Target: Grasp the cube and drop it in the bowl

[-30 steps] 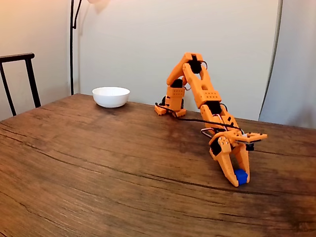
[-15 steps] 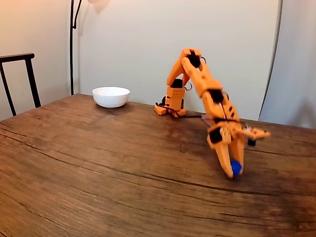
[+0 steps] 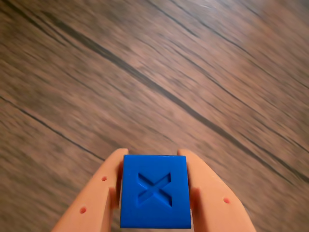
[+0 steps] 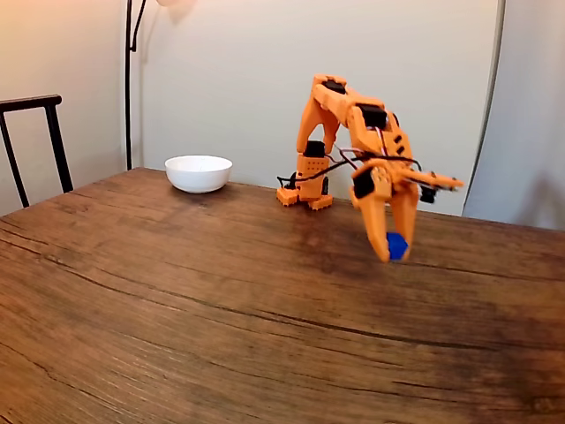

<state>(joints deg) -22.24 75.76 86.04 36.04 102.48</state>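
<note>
A small bright blue cube (image 3: 155,191) with an X pressed into its face sits between two orange fingers (image 3: 96,198) in the wrist view. In the fixed view the orange gripper (image 4: 392,249) hangs above the table on the right, shut on the blue cube (image 4: 397,245), fingers pointing down. The white bowl (image 4: 199,172) stands far off at the back left of the wooden table (image 4: 177,291), near the wall.
The arm's orange base (image 4: 306,190) is fixed at the table's back edge, right of the bowl. A black chair (image 4: 31,141) stands at the far left and a dark lamp pole (image 4: 129,79) rises behind the bowl.
The gripper has lifted the cube off the table and risen, swinging slightly left toward the base. The bowl has not moved.
</note>
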